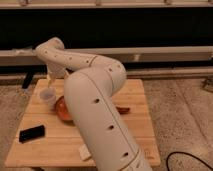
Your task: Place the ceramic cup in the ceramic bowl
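The small white ceramic cup [47,95] is at the left part of the wooden table [135,125], just left of the orange-red ceramic bowl [61,109]. The bowl is mostly hidden behind my big white arm. My gripper [50,83] hangs down from the wrist right over the cup and is above its rim. The cup rests on the table.
A flat black object [31,133] lies at the table's front left. A pale block [84,152] lies at the front edge and a dark brown oval object [123,110] sits right of my arm. A black cable [190,159] runs on the floor at the right.
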